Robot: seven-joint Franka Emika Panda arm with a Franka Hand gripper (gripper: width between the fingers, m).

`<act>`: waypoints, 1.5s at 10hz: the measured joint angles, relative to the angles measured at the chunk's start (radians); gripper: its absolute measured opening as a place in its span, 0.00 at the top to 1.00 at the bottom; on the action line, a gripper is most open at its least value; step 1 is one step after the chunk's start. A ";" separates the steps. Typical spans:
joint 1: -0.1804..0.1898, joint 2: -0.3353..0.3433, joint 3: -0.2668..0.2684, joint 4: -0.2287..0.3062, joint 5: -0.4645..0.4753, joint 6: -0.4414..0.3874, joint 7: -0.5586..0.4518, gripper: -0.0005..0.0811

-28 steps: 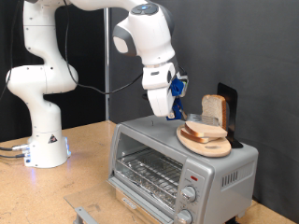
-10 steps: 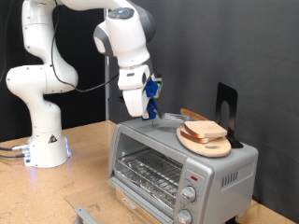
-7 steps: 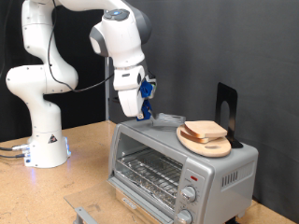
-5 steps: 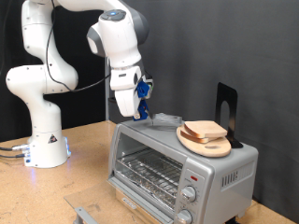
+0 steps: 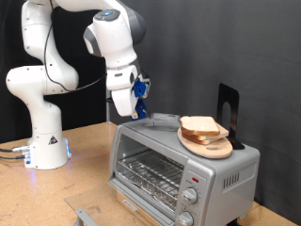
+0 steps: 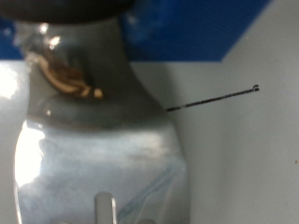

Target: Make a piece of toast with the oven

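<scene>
Three bread slices lie flat, stacked on a round wooden plate on top of the silver toaster oven. The oven's open front shows the wire rack, with two knobs at its right. My gripper hangs over the oven's left top edge, shut on the handle of a flat metal spatula. The blade points toward the plate and stops short of the bread. In the wrist view the shiny spatula fills about the left half of the picture; the blue fingers show at the top there.
A black upright panel stands behind the plate. The white arm base stands on the wooden table at the exterior view's left. A grey metal piece lies at the bottom edge, in front of the oven.
The gripper has moved toward the exterior view's left, drawing the spatula away from the plate. The slice that stood tilted up earlier now lies flat on the others.
</scene>
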 joint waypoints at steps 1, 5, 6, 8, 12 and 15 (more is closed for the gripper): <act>0.000 -0.002 -0.001 0.000 0.013 0.009 0.002 0.51; -0.027 -0.042 -0.037 0.000 0.045 0.024 0.032 0.51; -0.041 -0.046 -0.047 0.001 0.027 0.015 0.032 0.51; -0.072 -0.041 -0.057 0.009 -0.019 -0.012 0.036 0.51; -0.096 0.019 -0.056 0.059 -0.056 -0.026 0.097 0.51; -0.096 0.088 -0.045 0.105 -0.079 -0.026 0.128 0.51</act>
